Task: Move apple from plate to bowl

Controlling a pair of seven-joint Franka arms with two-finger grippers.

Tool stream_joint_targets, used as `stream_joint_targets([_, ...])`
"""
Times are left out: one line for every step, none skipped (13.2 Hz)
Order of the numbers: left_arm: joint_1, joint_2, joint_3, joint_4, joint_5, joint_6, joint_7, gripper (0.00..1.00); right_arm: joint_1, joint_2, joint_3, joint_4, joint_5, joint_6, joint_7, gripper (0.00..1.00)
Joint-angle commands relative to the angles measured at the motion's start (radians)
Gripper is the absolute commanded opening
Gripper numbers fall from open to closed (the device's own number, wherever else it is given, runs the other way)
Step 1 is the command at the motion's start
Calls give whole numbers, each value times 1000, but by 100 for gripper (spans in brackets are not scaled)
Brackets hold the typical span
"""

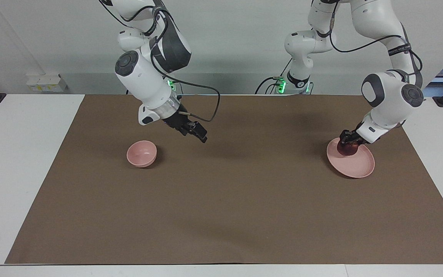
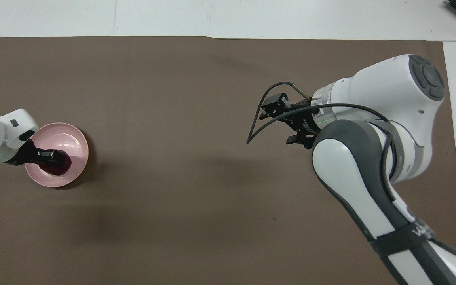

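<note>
- Facing view: left gripper (image 1: 347,141) is down on the plate (image 1: 360,166), at the left arm's end of the brown mat (image 1: 221,200).
- Its fingers sit on either side of the apple (image 1: 347,149); apple rests on the plate's robot-side part.
- Closed or just around it: cannot tell.
- Right gripper (image 1: 200,134) hangs in the air beside the bowl (image 1: 141,153), holding nothing; finger gap unclear.
- Bowl is empty, well apart from the plate.
</note>
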Motion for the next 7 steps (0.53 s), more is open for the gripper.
stream_joint_targets([-66, -91, 8, 8, -171, -46, -15, 0, 48, 48, 3, 8, 119, 109, 168, 100])
stream_joint_targets([-89, -108, 8, 8, -211, -58, -38, 0, 69, 60, 4, 10, 150, 141, 211, 100])
stream_joint_targets([-115, -119, 6, 8, -249, -64, -70, 0, 85, 69, 3, 11, 177, 167, 252, 100])
stream_joint_targets([-144, -124, 6, -3, -333, -52, -78, 0, 97, 85, 3, 11, 209, 190, 289, 100])
stream_joint_targets([-181, -133, 9, -9, -407, -46, -84, 0, 97, 105, 4, 16, 252, 197, 294, 100])
stream_joint_targets([-192, -133, 8, -11, -440, -44, -104, 0, 91, 117, 4, 27, 319, 191, 297, 100])
stream_joint_targets([-221, -134, 8, -14, -469, -28, -137, 0, 100, 126, 3, 28, 384, 203, 296, 100])
